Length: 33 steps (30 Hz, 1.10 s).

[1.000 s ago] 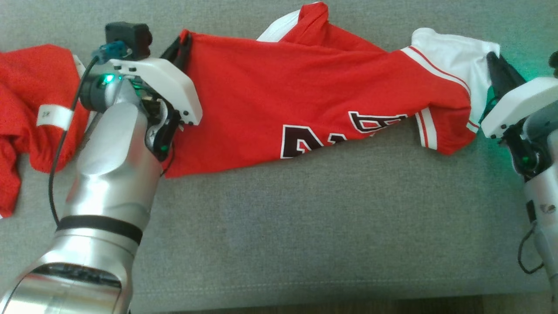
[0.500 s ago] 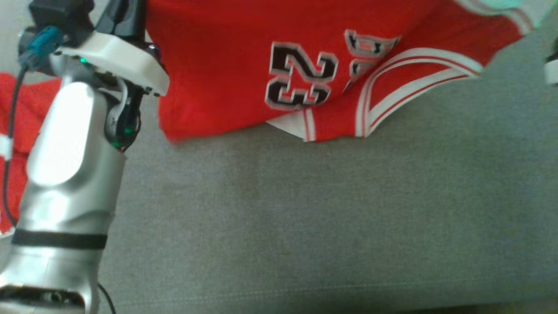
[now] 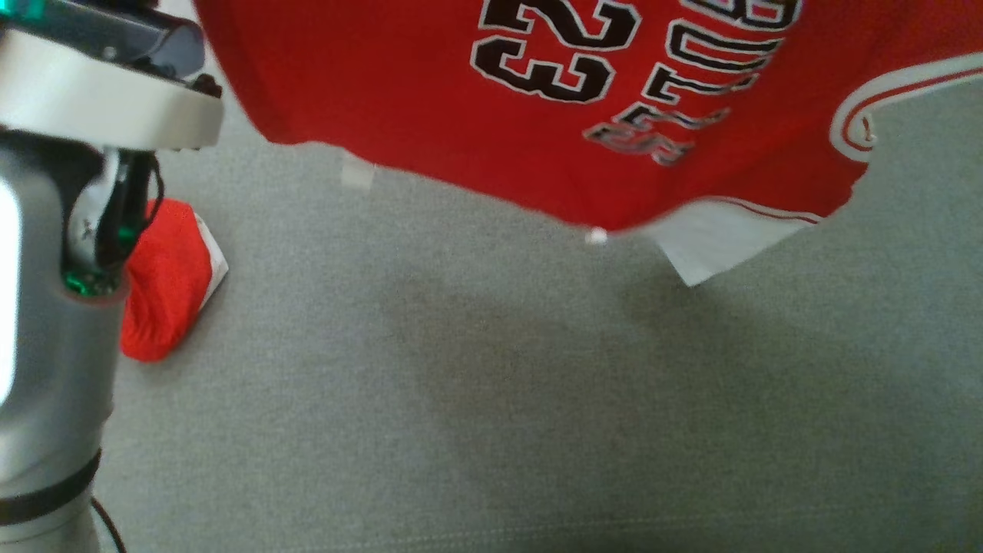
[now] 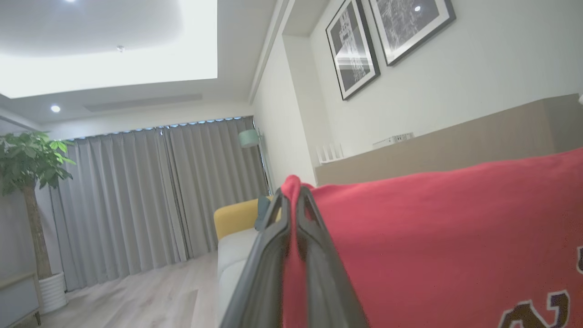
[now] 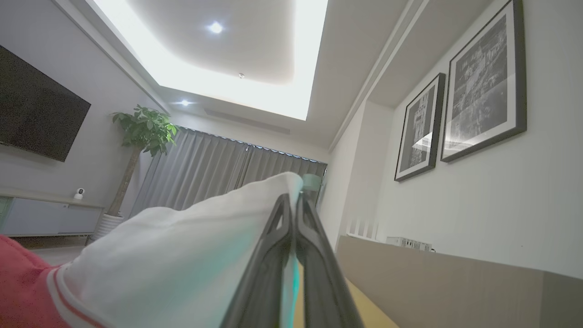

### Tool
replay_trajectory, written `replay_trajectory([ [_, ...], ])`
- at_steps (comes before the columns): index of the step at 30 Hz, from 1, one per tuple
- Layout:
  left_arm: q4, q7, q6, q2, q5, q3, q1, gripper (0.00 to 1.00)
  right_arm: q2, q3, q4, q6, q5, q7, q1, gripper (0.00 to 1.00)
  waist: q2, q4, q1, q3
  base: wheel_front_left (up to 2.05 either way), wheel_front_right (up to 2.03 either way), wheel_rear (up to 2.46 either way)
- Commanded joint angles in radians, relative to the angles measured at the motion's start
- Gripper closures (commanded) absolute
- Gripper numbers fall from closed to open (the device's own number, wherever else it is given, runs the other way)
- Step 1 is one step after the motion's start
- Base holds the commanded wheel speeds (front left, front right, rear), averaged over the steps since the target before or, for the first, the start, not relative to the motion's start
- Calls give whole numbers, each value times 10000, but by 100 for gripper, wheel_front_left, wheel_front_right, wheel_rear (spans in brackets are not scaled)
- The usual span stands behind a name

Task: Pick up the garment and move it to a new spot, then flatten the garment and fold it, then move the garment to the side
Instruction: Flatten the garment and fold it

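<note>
In the head view the shirt (image 3: 384, 84) hung in the air over the far part of the grey couch (image 3: 491, 399), in the left wrist view the left gripper (image 4: 291, 196) pinched its red edge, and in the right wrist view the right gripper (image 5: 293, 200) pinched its white sleeve.

Garment (image 3: 369, 84): red, black "23" + lettering w/ white outline, white trim w/ thin red stripe; sleeve (image 3: 714, 246) white. Surface (image 3: 491, 399) under it: plain grey fabric. 2nd cloth (image 3: 165, 284), left: red w/ white edge. Left arm (image 3: 46, 369): silver, white housing, black band.
</note>
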Motion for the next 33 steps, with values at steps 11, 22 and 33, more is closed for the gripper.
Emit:
replay_trajectory([
  [11,-1495,1010,268,663,6,381,-226,100,-645,389,392,-9,640,512,-1322,100,0,-139,0,-79,0,0,0],
  [22,969,278,42,65,-282,259,-2001,100,-600,1544,2956,-9,762,-726,-3154,100,0,46,0,1290,0,0,0],
  [33,5647,-1852,-173,-819,-328,347,-5260,100,384,3456,7163,-9,1043,-2884,-7127,100,0,222,0,2101,0,0,0],
])
